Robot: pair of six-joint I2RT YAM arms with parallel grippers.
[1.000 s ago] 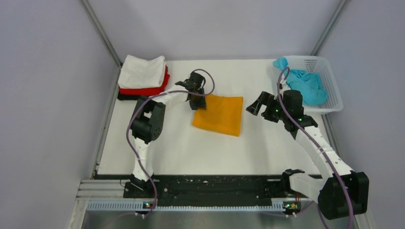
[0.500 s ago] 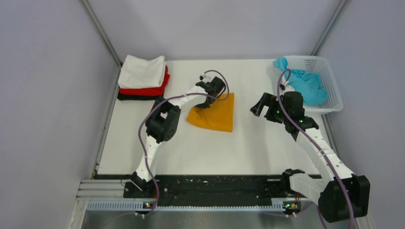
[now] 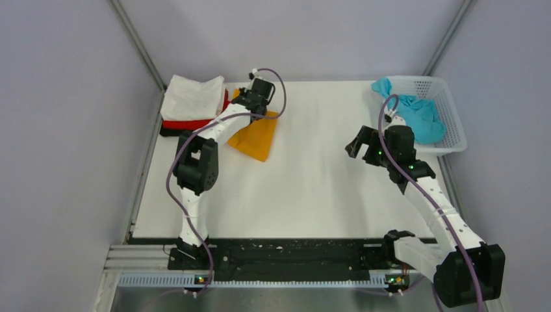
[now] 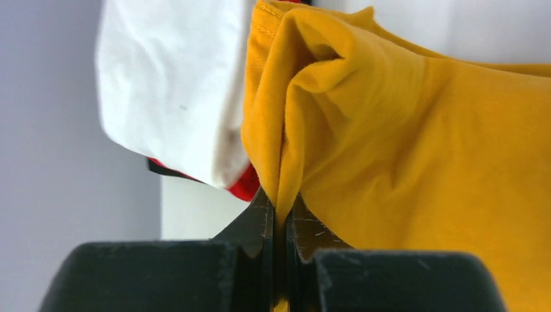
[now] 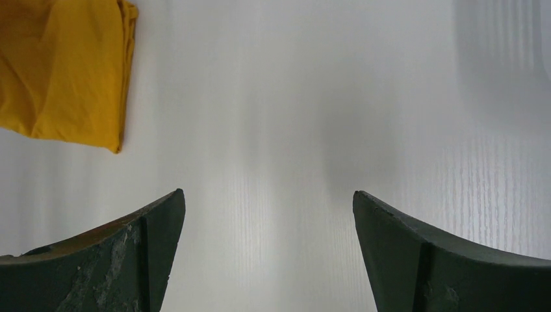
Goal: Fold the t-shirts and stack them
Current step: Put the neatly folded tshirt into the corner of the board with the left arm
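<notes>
My left gripper (image 3: 255, 105) (image 4: 279, 208) is shut on an edge of the folded orange-yellow t-shirt (image 3: 255, 135) (image 4: 403, 143) and holds it next to the stack at the back left. The stack has a white t-shirt (image 3: 193, 96) (image 4: 172, 84) on top, a red t-shirt (image 3: 195, 122) under it and a black t-shirt (image 3: 174, 132) at the bottom. The orange-yellow shirt hangs from the jaws, its lower end toward the table. My right gripper (image 3: 356, 141) (image 5: 268, 214) is open and empty above bare table. The teal t-shirt (image 3: 416, 114) lies crumpled in the basket.
The white perforated basket (image 3: 455, 130) stands at the back right corner. Grey walls close the table (image 3: 312, 188) on the left, back and right. The orange-yellow shirt shows at the top left of the right wrist view (image 5: 62, 71).
My left gripper carried the orange-yellow shirt from the table's middle back and left to the stack's edge. My right gripper drew back slightly to the right and stayed open.
</notes>
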